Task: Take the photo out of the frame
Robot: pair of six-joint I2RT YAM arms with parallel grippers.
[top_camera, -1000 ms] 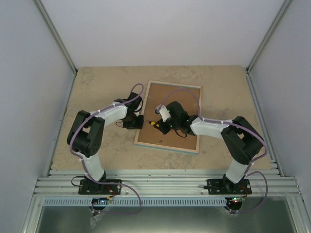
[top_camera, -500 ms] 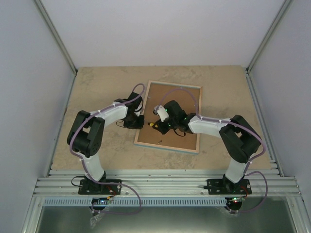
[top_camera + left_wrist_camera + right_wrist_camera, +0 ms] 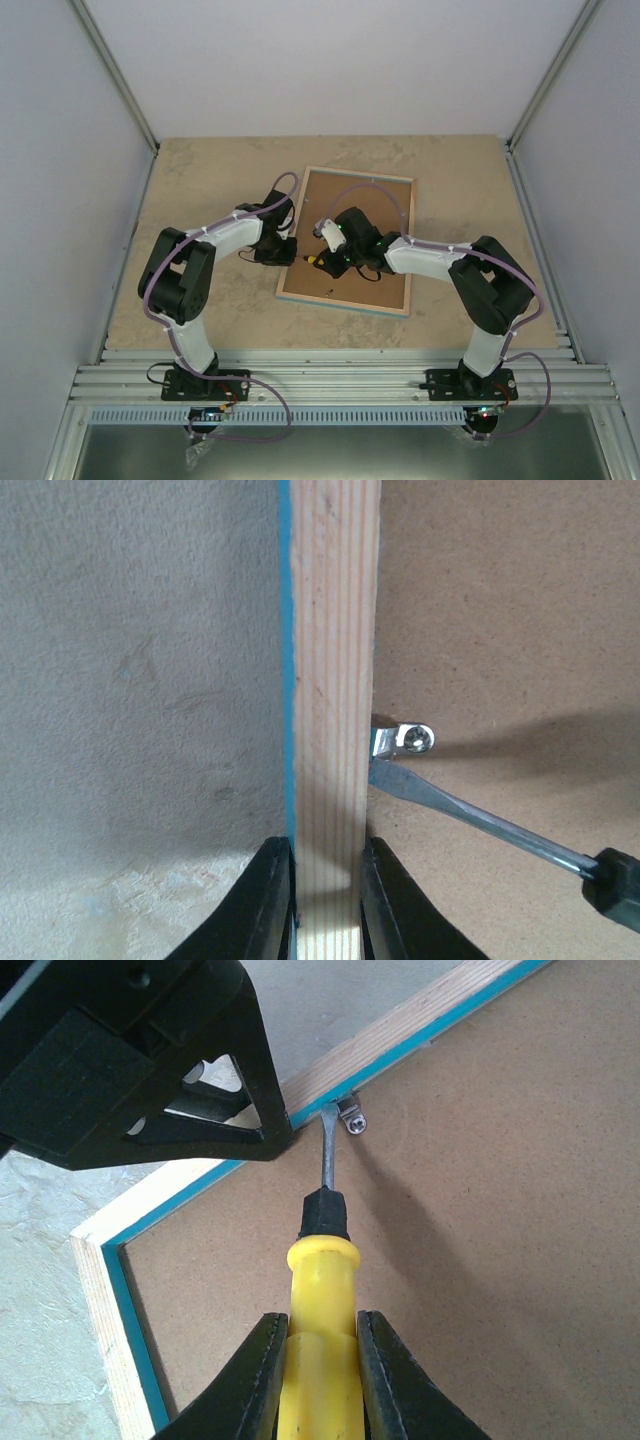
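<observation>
The frame [image 3: 385,290] lies face down on the table, brown fibreboard back up, with a light wood rim and turquoise edge. The photo is hidden under the back. My left gripper [image 3: 285,250] is shut on the frame's left rim [image 3: 330,680], one finger on each side of it. My right gripper [image 3: 335,262] is shut on a yellow-handled screwdriver [image 3: 322,1300]. The screwdriver's blade tip touches a small metal retaining clip [image 3: 353,1120] at the inside of the left rim; the clip also shows in the left wrist view [image 3: 405,740].
The beige table top [image 3: 200,190] extends around the frame. Grey walls close in the left, right and far sides. A metal rail [image 3: 330,375] runs along the near edge by the arm bases.
My right gripper has moved slightly left with the screwdriver, bringing the blade to the clip. My left gripper stays on the rim.
</observation>
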